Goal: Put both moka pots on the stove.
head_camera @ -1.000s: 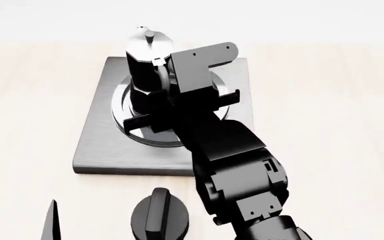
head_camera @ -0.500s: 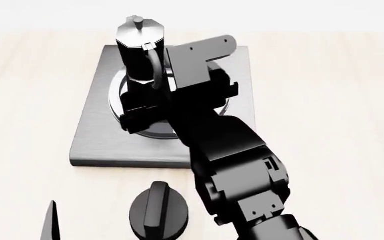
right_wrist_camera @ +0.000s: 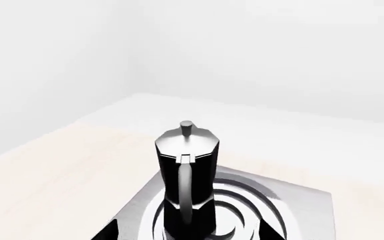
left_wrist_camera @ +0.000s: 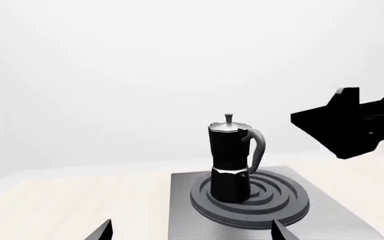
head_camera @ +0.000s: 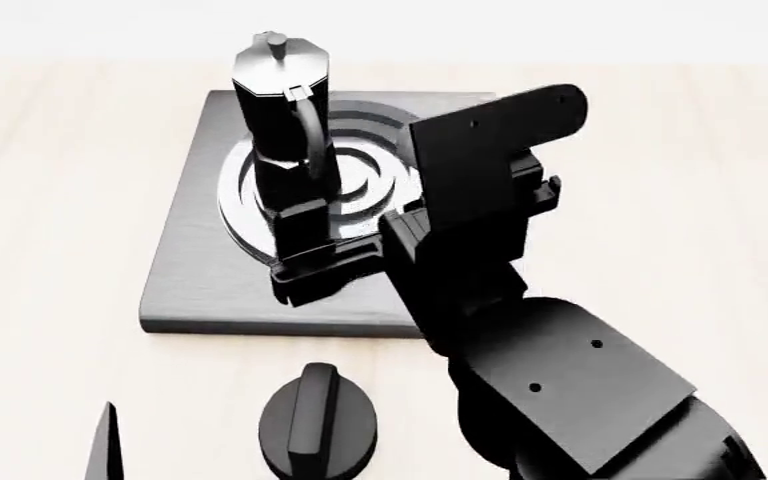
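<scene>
Risk sits mostly with the right gripper (head_camera: 307, 262): its spread, empty fingers are raised well above the stove (head_camera: 187, 275), about level with the top of the pot (head_camera: 284, 130) standing upright on the burner rings (head_camera: 357, 150). In my judgement, a sideways swing of that arm could clip the handle or top and tip or slide the pot off the rings; pulling straight away from it looks safer.

Only one pot appears anywhere; the second is out of all three views, so it has yet to be found and fetched.

From the head, the knob (head_camera: 317, 425) on the table near the stove's front edge shows, and part of a left finger at the lower corner. The left wrist view gives the pot (left_wrist_camera: 231, 160) side-on, showing it upright and off-centre on the rings, with the right arm hanging apart from it. Its left gripper (left_wrist_camera: 190, 231) fingertips stand wide apart, holding nothing. The right wrist view looks straight at the handle (right_wrist_camera: 184, 195).
</scene>
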You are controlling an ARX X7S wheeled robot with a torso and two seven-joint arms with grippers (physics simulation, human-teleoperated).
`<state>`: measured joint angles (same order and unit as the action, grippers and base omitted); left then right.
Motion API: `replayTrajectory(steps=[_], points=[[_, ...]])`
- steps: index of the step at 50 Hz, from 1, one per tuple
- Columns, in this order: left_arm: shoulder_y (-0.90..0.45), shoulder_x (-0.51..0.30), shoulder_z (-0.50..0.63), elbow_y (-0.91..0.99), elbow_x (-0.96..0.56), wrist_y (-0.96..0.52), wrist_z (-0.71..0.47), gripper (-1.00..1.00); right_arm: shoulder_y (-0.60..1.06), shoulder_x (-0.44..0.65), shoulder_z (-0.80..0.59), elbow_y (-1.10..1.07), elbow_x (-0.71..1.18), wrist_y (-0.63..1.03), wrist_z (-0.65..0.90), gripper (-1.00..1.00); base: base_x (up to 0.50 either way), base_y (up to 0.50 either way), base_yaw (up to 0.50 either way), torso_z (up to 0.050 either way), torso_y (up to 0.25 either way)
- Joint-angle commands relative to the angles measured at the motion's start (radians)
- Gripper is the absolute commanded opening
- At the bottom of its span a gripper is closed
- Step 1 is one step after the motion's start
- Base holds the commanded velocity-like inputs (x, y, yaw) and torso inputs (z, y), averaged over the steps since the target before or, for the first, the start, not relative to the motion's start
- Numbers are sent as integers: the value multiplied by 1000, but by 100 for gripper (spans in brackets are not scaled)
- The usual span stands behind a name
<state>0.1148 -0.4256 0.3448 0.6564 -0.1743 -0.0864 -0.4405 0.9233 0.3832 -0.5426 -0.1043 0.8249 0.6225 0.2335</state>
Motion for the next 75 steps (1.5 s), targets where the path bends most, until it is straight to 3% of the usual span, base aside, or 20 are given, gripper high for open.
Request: replayTrajectory(steps=[1,10,11,16,26,32,60,75], points=[[-3,0,8,-2,4,0,-2,100,-98,148,101,-272,162,54,46,100,0,0,0,0,0],[-6,2,11,2,5,-7,-7,100,-168,245,182,-380,200,-4,11,100,0,0,0,0,0],[-5,1,12,6,5,-8,-8,100,-180,270,164,-409,102,-34,17,100,0,0,0,0,0],[-4,1,14,9,5,-6,-9,100,-238,340,176,-452,-30,-99,40,100,0,0,0,0,0],[-4,-2,16,15,6,-8,-12,100,-325,421,298,-397,-63,-208,44,100,0,0,0,0,0],[-3,-3,18,12,5,-5,-12,100,-367,485,371,-372,46,-164,52,100,0,0,0,0,0],[-7,-5,29,7,6,-2,-17,100,-666,689,646,-249,109,-214,43,100,0,0,0,0,0],[-6,-9,29,10,4,-2,-21,100,-602,736,615,-91,106,-154,-19,100,0,0,0,0,0]])
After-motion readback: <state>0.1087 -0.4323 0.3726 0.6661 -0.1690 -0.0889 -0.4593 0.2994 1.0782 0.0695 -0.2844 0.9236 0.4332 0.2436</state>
